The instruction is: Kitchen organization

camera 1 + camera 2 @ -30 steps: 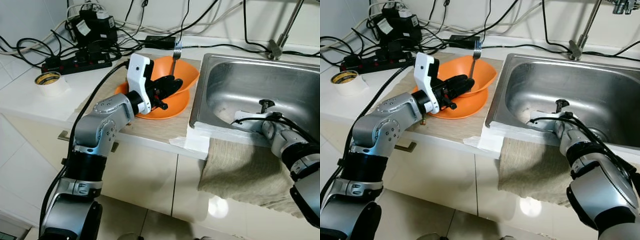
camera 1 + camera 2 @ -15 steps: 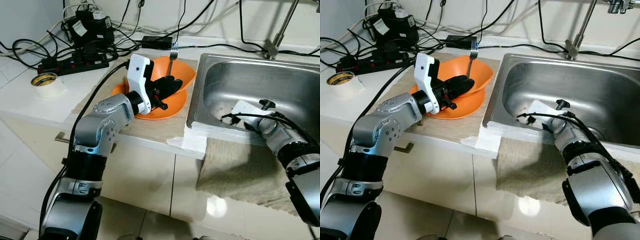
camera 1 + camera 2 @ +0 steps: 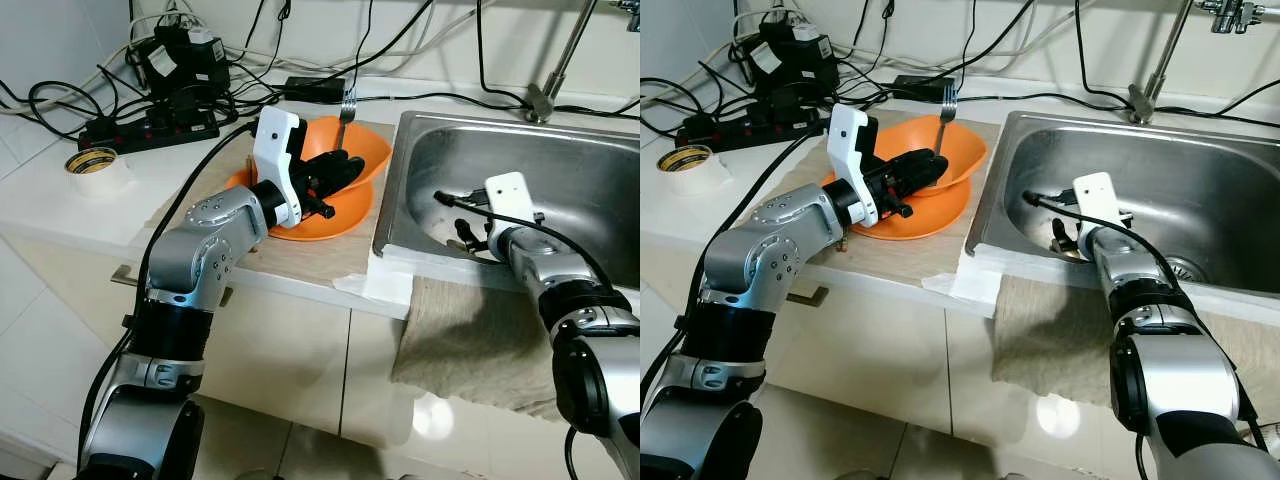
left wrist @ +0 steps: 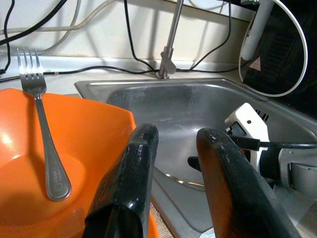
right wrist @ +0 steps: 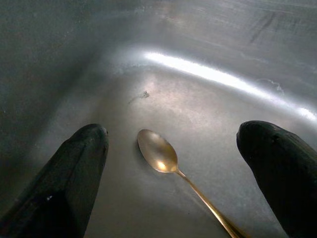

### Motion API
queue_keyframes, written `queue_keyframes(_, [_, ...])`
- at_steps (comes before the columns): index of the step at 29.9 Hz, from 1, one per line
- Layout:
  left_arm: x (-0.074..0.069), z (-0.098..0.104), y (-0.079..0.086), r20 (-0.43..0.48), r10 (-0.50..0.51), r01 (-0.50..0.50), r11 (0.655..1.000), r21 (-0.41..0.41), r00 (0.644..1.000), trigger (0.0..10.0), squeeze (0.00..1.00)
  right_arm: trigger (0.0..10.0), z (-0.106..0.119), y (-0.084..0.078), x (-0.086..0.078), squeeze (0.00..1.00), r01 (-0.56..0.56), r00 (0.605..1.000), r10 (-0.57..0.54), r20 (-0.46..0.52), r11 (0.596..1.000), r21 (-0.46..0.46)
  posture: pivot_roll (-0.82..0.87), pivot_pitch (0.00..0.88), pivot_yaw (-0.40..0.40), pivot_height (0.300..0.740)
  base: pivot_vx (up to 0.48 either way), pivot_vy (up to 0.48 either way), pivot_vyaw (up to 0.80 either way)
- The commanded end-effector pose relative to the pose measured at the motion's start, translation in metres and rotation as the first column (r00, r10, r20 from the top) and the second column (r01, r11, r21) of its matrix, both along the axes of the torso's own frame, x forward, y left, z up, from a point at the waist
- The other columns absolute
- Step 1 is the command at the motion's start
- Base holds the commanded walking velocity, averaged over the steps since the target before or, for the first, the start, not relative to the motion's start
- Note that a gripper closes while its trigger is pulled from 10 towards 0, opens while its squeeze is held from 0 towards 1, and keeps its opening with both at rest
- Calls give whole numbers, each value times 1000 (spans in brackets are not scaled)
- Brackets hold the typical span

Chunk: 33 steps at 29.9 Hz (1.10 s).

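The right gripper (image 5: 171, 173) is being held down inside the sink (image 3: 560, 160), its two fingers (image 5: 74, 173) spread wide on either side of a gold spoon (image 5: 158, 156) lying flat on the steel bottom; the bowl of the spoon is being kept between them, untouched, which reads as a line-up for closing on it. The left gripper (image 4: 173, 163) is being rested over the edge of the orange bowl (image 3: 355, 150), which is sitting on an orange plate (image 3: 330, 215) on the counter mat beside the sink. Its fingers are being held slightly apart with nothing between them, probably to steady the bowl as a drop-off place. A fork (image 4: 42, 124) is being leaned inside that bowl, tines up against the far rim, so cutlery is apparently being gathered there.

Compared with a second ago, the right wrist is now being shown turned, with its white housing up above the sink's front wall instead of lying low along it, and the gripper is being pointed down at the basin floor. The left arm, bowl and fork are being kept as they were
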<state>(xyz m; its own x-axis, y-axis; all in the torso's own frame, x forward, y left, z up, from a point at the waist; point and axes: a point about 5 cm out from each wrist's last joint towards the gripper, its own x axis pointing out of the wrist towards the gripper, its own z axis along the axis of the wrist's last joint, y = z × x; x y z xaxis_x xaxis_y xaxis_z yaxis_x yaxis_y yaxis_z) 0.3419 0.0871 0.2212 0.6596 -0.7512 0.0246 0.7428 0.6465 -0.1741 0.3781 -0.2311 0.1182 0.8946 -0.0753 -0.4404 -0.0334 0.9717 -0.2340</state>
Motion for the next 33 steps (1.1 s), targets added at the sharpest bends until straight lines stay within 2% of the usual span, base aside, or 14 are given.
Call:
queue_keyframes(1, [3,6,3,13,18,-18,1000,14,1000,10000,0,10000,-19,11,-7,1000,-26,998,25,-55,999,-18,54,0,48,740,0,0,0])
queue_keyframes(3, [3,6,3,14,19,-19,1000,13,1000,10000,0,10000,-14,12,-4,1000,-30,999,29,-19,999,-42,54,0,48,740,0,0,0])
queue_keyframes(4, [3,6,3,15,23,-23,1000,6,1000,10000,0,10000,0,16,4,0,-11,997,12,74,1000,-10,51,0,47,740,0,0,0])
queue_keyframes(6, [3,6,3,17,26,-26,1000,-4,1000,10000,0,10000,14,21,10,0,33,985,-52,166,992,119,50,0,44,740,0,0,0])
queue_keyframes(8, [3,6,2,18,29,-29,1000,-7,999,10000,0,10000,19,23,13,0,66,976,-110,189,972,226,50,0,43,740,0,0,0])
queue_keyframes(10, [3,5,2,16,33,-33,999,-10,999,10000,0,10000,20,26,13,0,96,968,-173,182,924,369,48,0,43,740,0,0,0])
queue_keyframes(12, [3,4,2,14,36,-36,999,-10,999,10000,0,10000,21,31,14,0,100,962,-199,187,893,438,46,0,42,740,0,0,0])
queue_keyframes(15, [3,3,2,12,38,-38,999,-10,999,10000,0,10000,25,39,17,0,84,957,-229,179,809,582,43,0,43,740,0,0,0])
queue_keyframes(21, [4,3,1,12,46,-46,999,-16,999,10000,0,10000,37,31,20,0,205,890,-424,167,700,684,38,0,41,740,0,0,0])
queue_keyframes(26, [6,4,5,40,95,-95,995,-13,995,10000,0,10000,42,36,20,0,203,883,-426,195,723,660,37,0,39,740,0,0,0])
queue_keyframes(28, [14,11,15,88,200,-199,980,-22,976,10000,0,10000,48,44,21,0,156,880,-405,247,739,656,39,0,35,740,0,0,0])
queue_keyframes(30, [18,14,21,103,243,-241,970,-24,965,10000,0,10000,54,53,20,0,111,875,-385,294,749,653,40,0,33,740,0,0,0])
queue_keyframes(31, [18,13,21,99,236,-236,972,-13,967,10000,0,10000,58,59,18,0,78,867,-351,355,797,599,41,0,32,740,0,0,0])
queue_keyframes(33, [18,12,21,100,235,-235,972,-6,967,10000,0,10000,60,62,17,0,59,858,-335,390,818,573,41,0,32,740,0,0,0])
